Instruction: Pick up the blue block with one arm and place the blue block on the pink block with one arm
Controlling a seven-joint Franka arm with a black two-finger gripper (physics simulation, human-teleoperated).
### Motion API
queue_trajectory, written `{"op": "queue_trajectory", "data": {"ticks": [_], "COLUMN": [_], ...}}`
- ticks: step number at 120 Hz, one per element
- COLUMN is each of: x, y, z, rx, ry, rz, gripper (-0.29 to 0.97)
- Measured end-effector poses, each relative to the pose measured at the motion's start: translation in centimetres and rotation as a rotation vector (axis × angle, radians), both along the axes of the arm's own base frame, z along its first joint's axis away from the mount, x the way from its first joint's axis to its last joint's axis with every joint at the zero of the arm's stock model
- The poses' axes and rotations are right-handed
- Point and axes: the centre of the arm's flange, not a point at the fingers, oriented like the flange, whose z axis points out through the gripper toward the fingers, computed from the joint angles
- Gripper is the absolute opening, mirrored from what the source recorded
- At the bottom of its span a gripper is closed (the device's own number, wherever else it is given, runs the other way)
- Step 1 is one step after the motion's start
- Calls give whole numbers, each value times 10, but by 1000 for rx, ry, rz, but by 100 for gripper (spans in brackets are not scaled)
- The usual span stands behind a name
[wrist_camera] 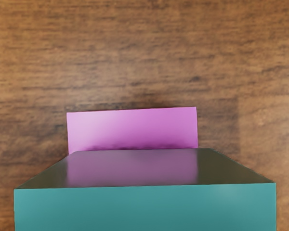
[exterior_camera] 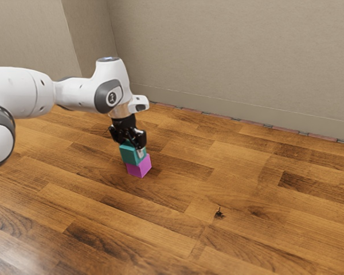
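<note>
Setting: a bare simulated room used as a robot test space. Indicators: a dark wood-plank surface (exterior_camera: 246, 229) across the lower frame, plain beige walls (exterior_camera: 246, 51) meeting at upper left, a pale baseboard (exterior_camera: 246, 112), and a white robot arm (exterior_camera: 23, 94) at left.

Teal-toned blue block (exterior_camera: 129, 153), upright atop pink block (exterior_camera: 140, 167), edges slightly offset

Floor: wooden floor (exterior_camera: 246, 189) of glossy brown planks with dark grain, the same wood in the wrist view (wrist_camera: 135, 48)
Walls: plain beige walls (exterior_camera: 229, 46) meeting in a corner at the exterior view's upper left
Baseboard: pale baseboard (exterior_camera: 246, 113) along the wall's foot
Mark: small dark spot (exterior_camera: 219, 213) on one plank
Light: soft, even
</note>
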Motion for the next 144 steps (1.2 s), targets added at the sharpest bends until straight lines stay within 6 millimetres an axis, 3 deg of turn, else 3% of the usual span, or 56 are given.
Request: {"op": "queue_trajectory", "data": {"ticks": [39, 71, 144], "x": [-2, 1, 8], "y": [13, -3, 11], "z": [0, 4, 10], "rx": [14, 18, 66], "ry": [13, 2, -6], "rz": [-8, -11, 68], "gripper": [36, 36, 36]}}
